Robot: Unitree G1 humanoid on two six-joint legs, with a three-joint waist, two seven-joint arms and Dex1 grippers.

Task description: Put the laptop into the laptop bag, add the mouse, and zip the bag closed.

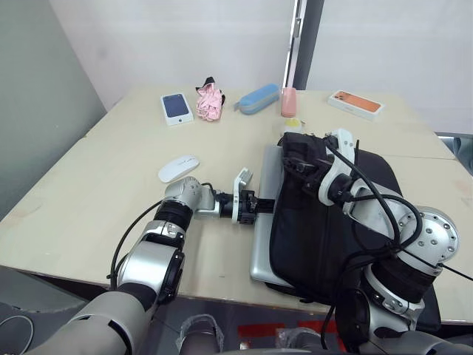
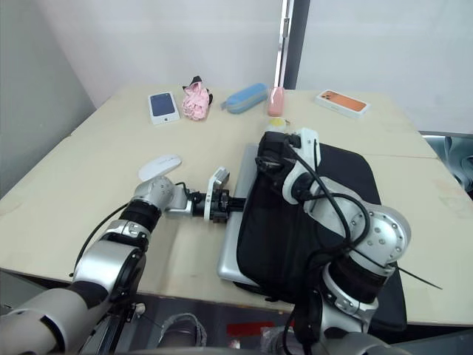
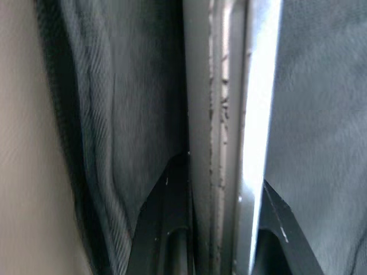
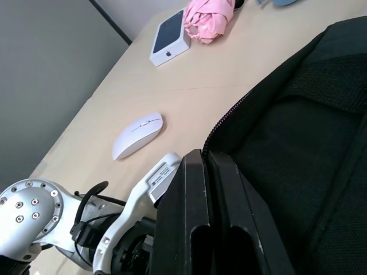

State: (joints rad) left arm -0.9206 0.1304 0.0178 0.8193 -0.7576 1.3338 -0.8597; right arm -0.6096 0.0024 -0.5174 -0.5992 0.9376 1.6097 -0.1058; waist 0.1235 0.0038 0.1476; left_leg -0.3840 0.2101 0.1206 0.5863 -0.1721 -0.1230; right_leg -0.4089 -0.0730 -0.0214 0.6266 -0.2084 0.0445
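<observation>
I'm seeing the left gripper [image 1: 260,205] reaching out level over the table [image 1: 89,192], fingers pinching the near long edge of the laptop [image 1: 264,222]. In the left wrist view, one black finger [image 3: 172,229] is sitting on each face of the silver edge [image 3: 223,132], w/ grey lining to either side, so the clamp is closing on the laptop itself. The laptop is lying flat, mostly inside the laptop bag [image 1: 325,222]; a silver strip is sticking out of the bag's open side, directly ahead of the left fingertips.

The right gripper [image 1: 290,151] is sitting on the bag's far corner, just beyond the left gripper and to its right. In the right wrist view its fingers [image 4: 195,223] are pressed together, the zip edge of the bag's opening [image 4: 229,114] running right alongside them; I can't tell whether fabric is caught between them.

The mouse [image 1: 178,168] is lying on bare table, a bit beyond and left of the left gripper, near that arm's wrist, apart from bag and laptop.

Further out, past both grippers along the table's far side: a phone box [image 1: 177,108], a pink crumpled item [image 1: 210,101], a blue pouch [image 1: 259,98], a small pink object [image 1: 288,101] and an orange-topped box [image 1: 355,103]. All well apart from the bag.
</observation>
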